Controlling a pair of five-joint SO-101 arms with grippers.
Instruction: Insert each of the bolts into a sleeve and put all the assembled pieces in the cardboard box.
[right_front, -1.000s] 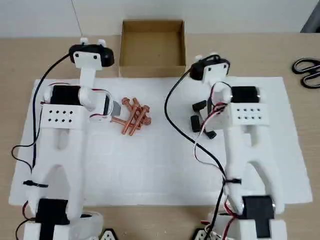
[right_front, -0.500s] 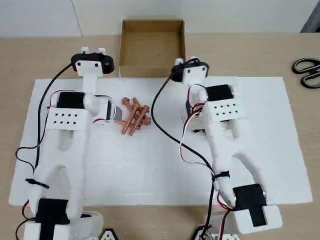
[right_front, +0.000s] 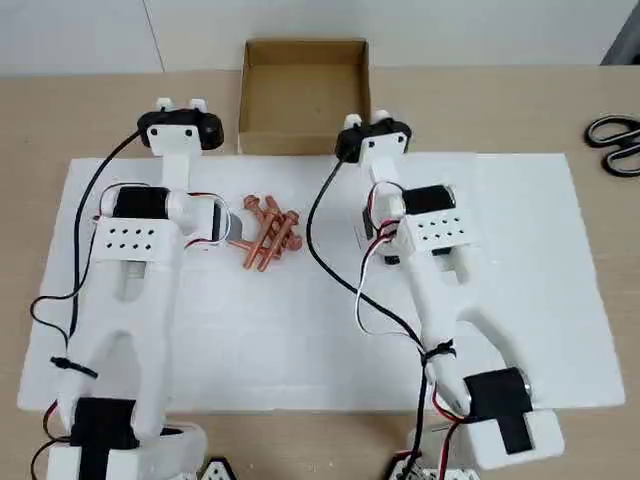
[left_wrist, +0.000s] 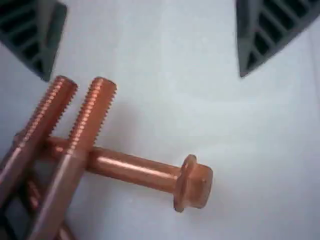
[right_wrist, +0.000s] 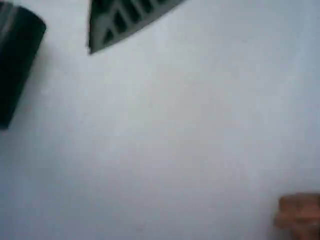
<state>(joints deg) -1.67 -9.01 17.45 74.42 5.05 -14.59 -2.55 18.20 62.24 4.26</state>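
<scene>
A white foam mat (right_front: 300, 340) is spread over a wooden table (right_front: 30, 110). The cardboard box (right_front: 305, 135) is set just beyond the mat's far edge, near its middle, and no assembled piece is seen in it. The left arm (right_front: 130, 240) is folded over the mat's left half. The left gripper (left_wrist: 144, 65) is held apart at the left side of the bolts (right_front: 268, 232), a copper heap toward the far edge. The right gripper (right_front: 372, 232) is hung low near the mat's middle, beside a black sleeve (right_wrist: 17, 65); whether it is apart or closed cannot be told.

Nothing is judged to be in hand. One bolt (left_wrist: 135, 167) is pinned under two crossed shanks, with its head free. It is best straddled close to that head and closed on squarely, so that nothing is rolled or dragged.

Open mat is left between the heap and the right arm's black cable (right_front: 325, 230), and along the near edge. Scissors (right_front: 615, 140) are kept well apart, past the right edge.
</scene>
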